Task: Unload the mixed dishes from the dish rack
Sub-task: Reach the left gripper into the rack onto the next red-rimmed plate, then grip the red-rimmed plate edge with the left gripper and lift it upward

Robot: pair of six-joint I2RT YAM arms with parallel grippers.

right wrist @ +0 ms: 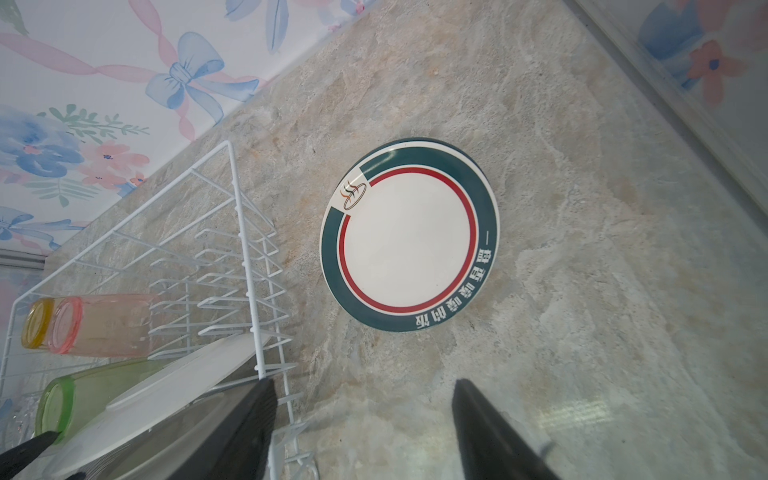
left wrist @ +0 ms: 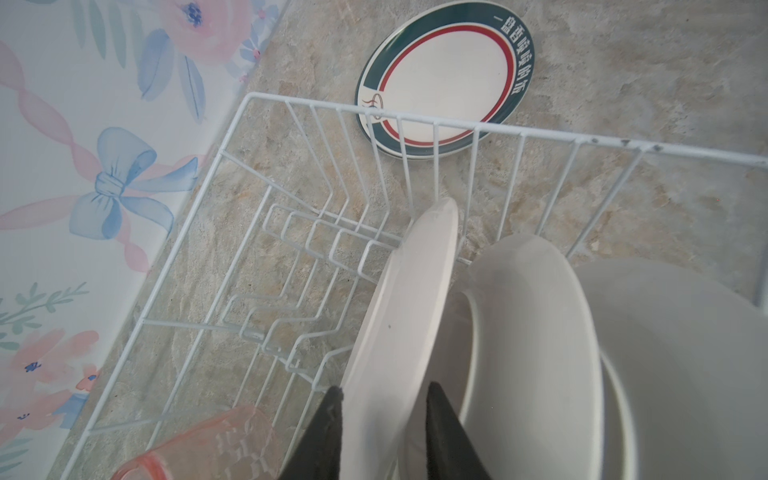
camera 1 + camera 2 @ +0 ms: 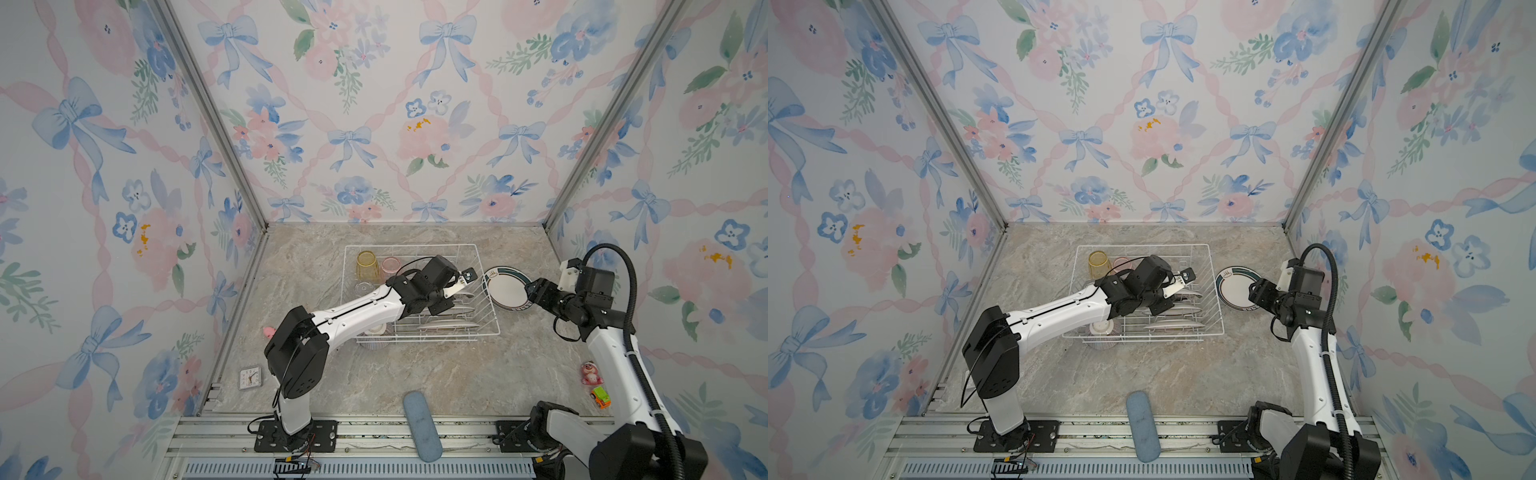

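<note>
Left gripper (image 2: pixel 385 387): we are straddling a racked plate (image 2: pixel 399 316); cannot tell if pinching.
Right gripper (image 1: pixel 365 380): we are hovering spread near the flat plate (image 1: pixel 409 237).

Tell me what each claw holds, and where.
Left claw straddles the rim of a racked plate; whether it grips cannot be told. Right claw is open, holding nothing.

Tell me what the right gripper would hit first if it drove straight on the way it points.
Most likely the teal-rimmed plate lying flat on the table: the right gripper, jaws open, aims at it. Depth is unclear; bare table just short is possible.
</note>
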